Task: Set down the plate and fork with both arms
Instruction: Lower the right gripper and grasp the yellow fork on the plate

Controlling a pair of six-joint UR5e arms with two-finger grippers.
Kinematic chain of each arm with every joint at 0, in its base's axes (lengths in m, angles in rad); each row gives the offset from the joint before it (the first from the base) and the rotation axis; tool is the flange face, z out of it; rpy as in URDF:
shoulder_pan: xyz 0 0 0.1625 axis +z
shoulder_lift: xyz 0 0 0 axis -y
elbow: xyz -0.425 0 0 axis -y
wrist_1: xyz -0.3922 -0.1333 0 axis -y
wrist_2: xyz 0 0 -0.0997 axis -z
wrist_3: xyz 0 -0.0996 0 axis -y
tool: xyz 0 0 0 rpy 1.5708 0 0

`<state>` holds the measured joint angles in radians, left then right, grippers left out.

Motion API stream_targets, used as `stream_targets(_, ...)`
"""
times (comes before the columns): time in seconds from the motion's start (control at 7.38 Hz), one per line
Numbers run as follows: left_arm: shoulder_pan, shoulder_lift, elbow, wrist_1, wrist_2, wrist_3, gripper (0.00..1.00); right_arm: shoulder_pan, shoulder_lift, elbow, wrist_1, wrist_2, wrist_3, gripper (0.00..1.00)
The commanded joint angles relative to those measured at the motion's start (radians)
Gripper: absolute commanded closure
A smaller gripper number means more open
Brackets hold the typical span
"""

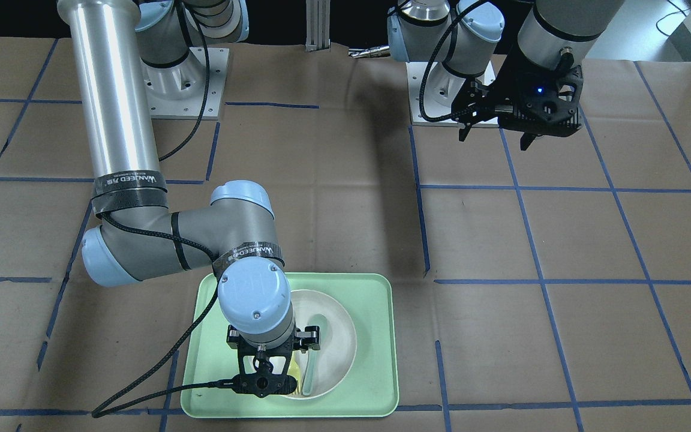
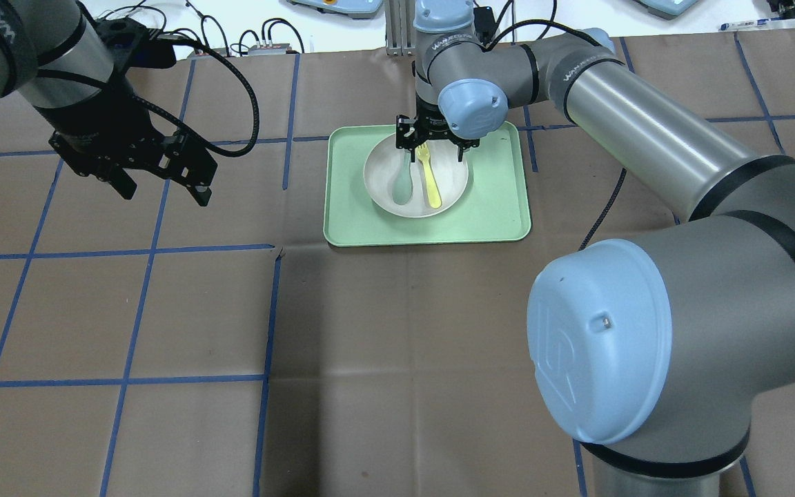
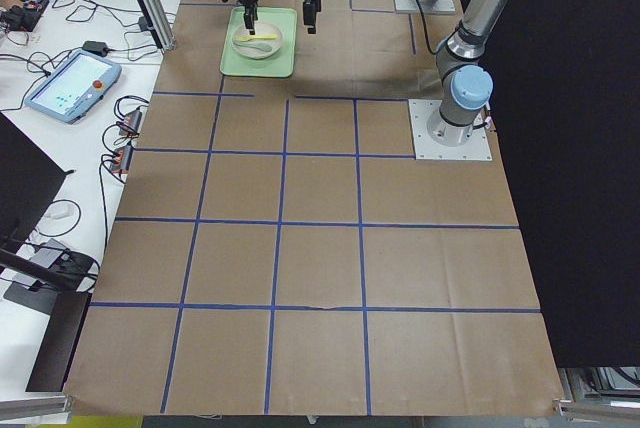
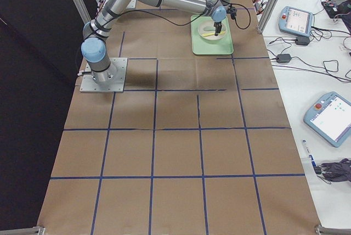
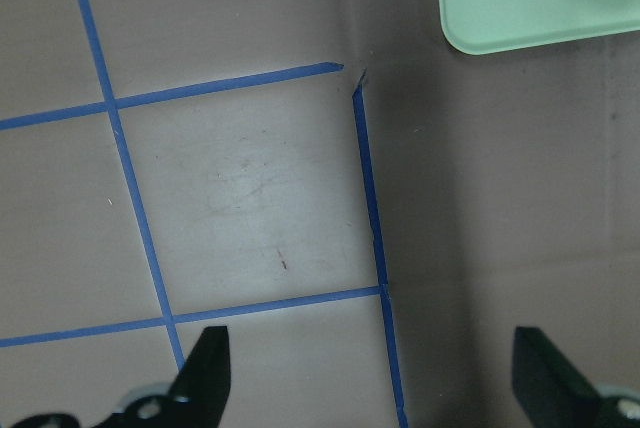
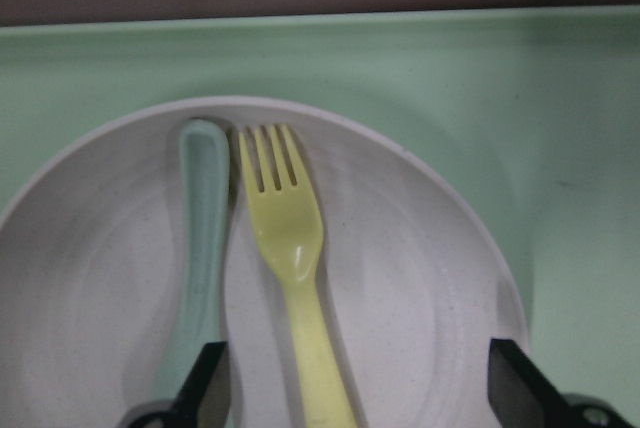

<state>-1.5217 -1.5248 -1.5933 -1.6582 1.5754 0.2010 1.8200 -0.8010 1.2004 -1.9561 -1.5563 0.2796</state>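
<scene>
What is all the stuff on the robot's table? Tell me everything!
table: one, brown paper with blue tape lines, under everything.
tray: one, mint green, on the far middle of the table.
plate: one, off-white, on the tray.
fork: one, pale yellow, lying in the plate.
spoon: one, grey-green, in the plate beside the fork.
control pads: at least two, grey-white, on the side bench.
arms: two, grey and silver with light-blue caps.
left claw: one, black, open, empty, above bare table.
right claw: one, black, open, over the fork's handle.
</scene>
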Motion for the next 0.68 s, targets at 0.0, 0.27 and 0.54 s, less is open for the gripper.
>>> stream_targets(0.0,0.0,0.0,-0.001,-0.002,0.0,0.0,0.0,0.002,0.008,0.005,-0.003,-0.002,0.0,0.27)
stream_targets(0.27,0.0,0.0,-0.001,0.0,0.0,0.0,0.0,0.007,0.014,0.007,-0.003,0.002,0.0,0.34)
stream_targets(0.54,0.0,0.0,-0.001,-0.002,0.0,0.0,0.0,0.013,0.023,0.007,-0.003,-0.002,0.0,0.4)
